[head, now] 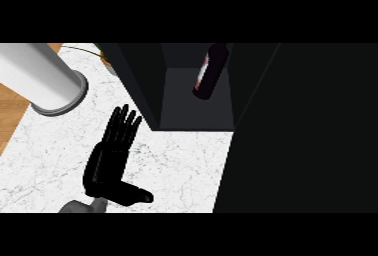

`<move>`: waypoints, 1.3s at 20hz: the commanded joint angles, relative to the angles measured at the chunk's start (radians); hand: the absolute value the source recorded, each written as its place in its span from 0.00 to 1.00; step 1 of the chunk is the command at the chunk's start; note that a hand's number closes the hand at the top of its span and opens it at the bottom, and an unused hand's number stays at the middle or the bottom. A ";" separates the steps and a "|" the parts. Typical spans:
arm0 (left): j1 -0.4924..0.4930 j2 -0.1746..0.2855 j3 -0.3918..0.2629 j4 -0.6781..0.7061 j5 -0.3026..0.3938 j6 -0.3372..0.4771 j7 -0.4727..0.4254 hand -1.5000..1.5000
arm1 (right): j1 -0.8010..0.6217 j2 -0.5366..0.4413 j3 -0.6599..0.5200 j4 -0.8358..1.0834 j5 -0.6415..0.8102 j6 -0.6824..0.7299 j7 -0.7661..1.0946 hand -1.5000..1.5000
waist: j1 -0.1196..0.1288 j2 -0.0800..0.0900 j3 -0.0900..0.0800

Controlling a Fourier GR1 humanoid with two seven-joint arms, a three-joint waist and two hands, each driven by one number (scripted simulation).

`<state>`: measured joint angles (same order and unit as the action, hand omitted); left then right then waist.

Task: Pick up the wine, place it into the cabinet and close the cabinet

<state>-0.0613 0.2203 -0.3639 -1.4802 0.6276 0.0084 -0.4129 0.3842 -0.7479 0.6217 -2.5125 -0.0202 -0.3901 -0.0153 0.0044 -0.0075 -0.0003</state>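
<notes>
Your wine (210, 70) stood inside the cabinet (184, 102), around the middle of its floor. I judged the placing done and the door not yet shut. Your left hand (111, 157) lay released, fingers straight, over the desk (177, 165) just left of the opening, well apart from the bottle. Your right hand did not show. The desk was white marble, with a pale cylinder (44, 75) far left and wood (13, 107) beyond its edge.

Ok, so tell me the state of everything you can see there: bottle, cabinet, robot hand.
Cabinet: open.
Wine bottle: inside the cabinet, nothing holding it.
Left robot hand: open, fingers straight, above the counter, holding nothing.
Right robot hand: not in view.
</notes>
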 commanded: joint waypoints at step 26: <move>0.134 0.327 0.337 -0.033 0.187 -0.307 0.021 0.00 | -0.204 0.084 0.254 -0.162 -0.030 0.174 0.173 1.00 | 0.017 0.004 -0.005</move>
<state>0.0707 0.5141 -0.0563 -1.5094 0.7912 -0.2720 -0.4084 0.2230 -0.7921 0.7390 -2.5096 -0.0234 -0.1864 0.0681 0.0151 -0.0011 -0.0055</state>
